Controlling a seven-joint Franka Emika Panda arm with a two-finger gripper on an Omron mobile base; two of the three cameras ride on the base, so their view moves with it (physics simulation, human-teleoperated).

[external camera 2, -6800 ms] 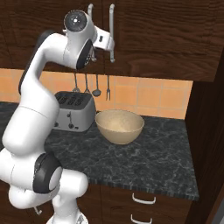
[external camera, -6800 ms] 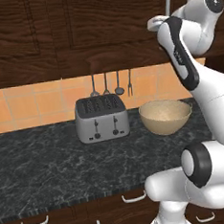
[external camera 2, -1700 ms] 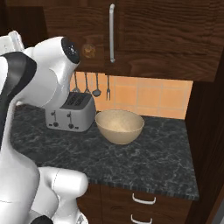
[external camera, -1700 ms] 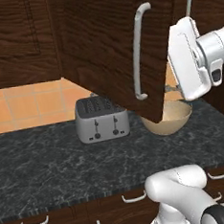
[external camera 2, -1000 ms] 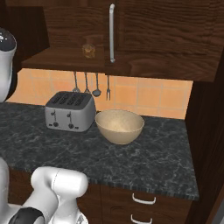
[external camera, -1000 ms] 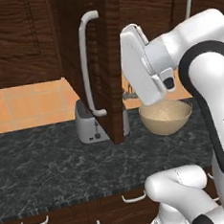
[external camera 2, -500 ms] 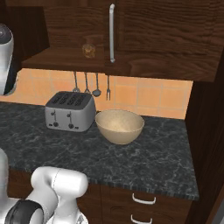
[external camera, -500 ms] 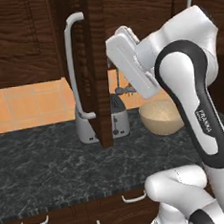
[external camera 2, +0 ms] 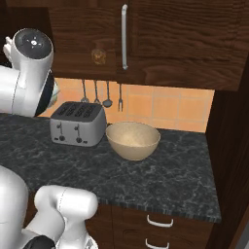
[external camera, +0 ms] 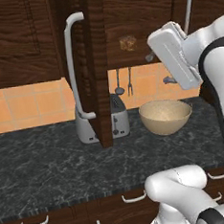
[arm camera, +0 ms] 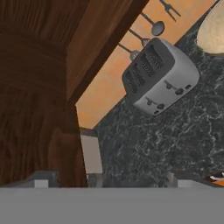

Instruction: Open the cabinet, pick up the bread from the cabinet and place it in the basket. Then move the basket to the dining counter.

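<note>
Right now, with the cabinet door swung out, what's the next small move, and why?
Probably bring the hand away from the door edge and up toward the bread on the shelf. The cabinet door stands wide open, the bread sits exposed, and the basket waits on the worktop beside the toaster.

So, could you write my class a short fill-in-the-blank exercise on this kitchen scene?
1. The dark brown wall cabinet's door stands ____.
2. The small brown crusty bread sits inside the ____.
3. The tan round basket rests on the black marbled worktop beside the silver ____.
4. The basket holds ____.

Missing words: open; cabinet; toaster; nothing
</note>
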